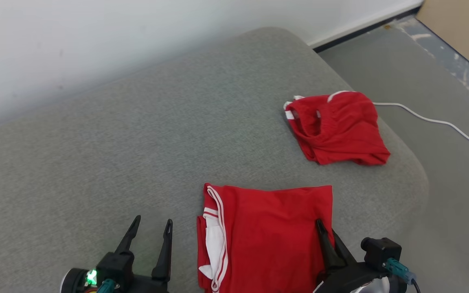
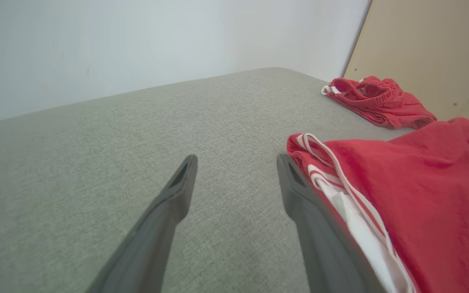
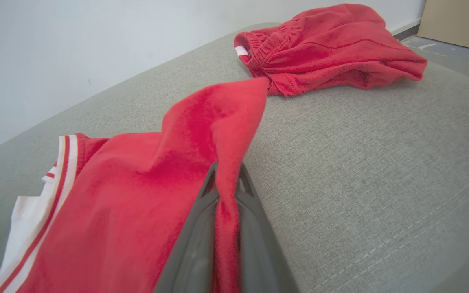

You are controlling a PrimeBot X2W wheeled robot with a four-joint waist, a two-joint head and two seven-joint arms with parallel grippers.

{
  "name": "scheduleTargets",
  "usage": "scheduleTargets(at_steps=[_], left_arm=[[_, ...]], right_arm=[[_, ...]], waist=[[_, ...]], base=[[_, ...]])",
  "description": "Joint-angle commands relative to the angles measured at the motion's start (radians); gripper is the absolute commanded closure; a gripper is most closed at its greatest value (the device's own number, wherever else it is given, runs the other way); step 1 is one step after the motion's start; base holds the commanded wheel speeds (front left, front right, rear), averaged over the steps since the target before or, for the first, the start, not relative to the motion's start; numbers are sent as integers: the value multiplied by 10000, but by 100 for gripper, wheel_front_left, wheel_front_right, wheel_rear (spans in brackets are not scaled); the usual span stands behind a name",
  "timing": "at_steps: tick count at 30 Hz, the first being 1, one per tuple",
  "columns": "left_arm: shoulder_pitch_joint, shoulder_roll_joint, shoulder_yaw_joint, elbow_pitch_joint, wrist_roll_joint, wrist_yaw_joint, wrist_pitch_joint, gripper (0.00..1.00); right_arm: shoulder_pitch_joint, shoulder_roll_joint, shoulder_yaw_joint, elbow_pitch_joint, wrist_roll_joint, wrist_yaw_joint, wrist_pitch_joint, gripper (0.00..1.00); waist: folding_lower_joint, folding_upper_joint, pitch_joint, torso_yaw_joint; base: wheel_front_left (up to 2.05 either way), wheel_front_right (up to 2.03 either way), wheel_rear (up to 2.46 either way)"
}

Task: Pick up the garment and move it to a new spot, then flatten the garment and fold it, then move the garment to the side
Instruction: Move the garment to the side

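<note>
The red fabric garment with white striped trim (image 1: 267,236) is laid folded on the grey upholstered cushion (image 1: 136,142), its right edge pinched in the closed right gripper (image 1: 323,228). The left gripper (image 1: 153,220) is spread open, empty. Only the move aside is judged left.

count: 2 red garments, i.e. 1 folded garment (image 1: 271,236) with white trim and 1 crumpled garment (image 1: 338,128). 2 grippers: left gripper (image 1: 154,220), right gripper (image 1: 321,224) — 2 dark fingers (image 1: 163,252) each, 4 total. 1 grey cushion (image 1: 136,142). 1 white cable (image 1: 430,119) on the floor. 1 tan board (image 1: 462,28). 1 white wall (image 1: 96,40). 1 green light (image 1: 91,277) — on the left gripper's base.
</note>
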Motion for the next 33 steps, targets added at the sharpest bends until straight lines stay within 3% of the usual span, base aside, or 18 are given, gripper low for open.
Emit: scheduleTargets(at_steps=[1, 9, 16, 22, 33], left_arm=[[-339, 85, -174, 141, 137, -66, -28, 0], [-351, 180, -206, 16, 51, -64, -28, 0], [-343, 343, -199, -178, 173, -58, -28, 0], [-675, 481, -358, -477, 233, -58, -28, 0], [-1025, 694, -469, -743, 334, -59, -28, 0]], right_arm=[[99, 33, -66, -281, 98, -30, 3, 100], [-342, 33, 177, -785, -27, -30, 3, 100], [-1705, -41, 434, -618, -1122, -30, 1, 100], [-3367, -752, -24, -143, -2041, -30, 3, 100], [-5838, -2278, -2232, 1738, -3414, -30, 3, 100]], waist=[[0, -1, 467, -704], [0, -1, 789, -679], [0, -1, 1203, -477], [0, -1, 1708, 104], [0, -1, 2310, 953]], base=[[0, 0, 0], [0, 0, 0], [0, 0, 0], [0, 0, 0], [0, 0, 0]])
